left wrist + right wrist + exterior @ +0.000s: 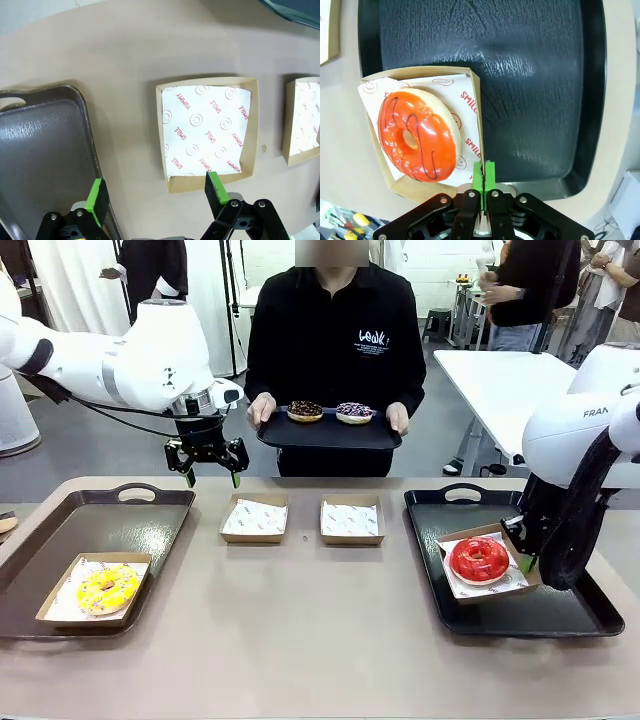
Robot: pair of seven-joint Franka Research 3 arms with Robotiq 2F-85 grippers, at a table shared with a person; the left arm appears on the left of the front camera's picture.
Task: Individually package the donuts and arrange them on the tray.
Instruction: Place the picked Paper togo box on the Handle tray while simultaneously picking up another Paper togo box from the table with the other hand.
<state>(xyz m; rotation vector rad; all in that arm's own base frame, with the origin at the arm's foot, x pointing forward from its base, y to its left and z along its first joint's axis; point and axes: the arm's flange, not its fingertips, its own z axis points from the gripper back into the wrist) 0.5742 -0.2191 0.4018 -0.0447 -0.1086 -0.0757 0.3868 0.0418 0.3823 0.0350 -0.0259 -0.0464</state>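
1. Tan table (300,640), people behind. The yellow donut (107,587) is boxed on the left tray (60,530), the red donut (479,559) on the right tray (560,625).
2. The person's tray (328,433) carries the chocolate donut (305,410) and sprinkled donut (354,411).
3. The left gripper (210,478) is spread wide. The right gripper (483,172), partly hidden from the front, pinches the red donut's box (427,189).

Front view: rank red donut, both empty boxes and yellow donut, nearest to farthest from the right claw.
Right claw:
1. Red donut, in the box it grips.
2. Right empty box, middle.
3. Left empty box, middle.
4. Yellow donut, far left.
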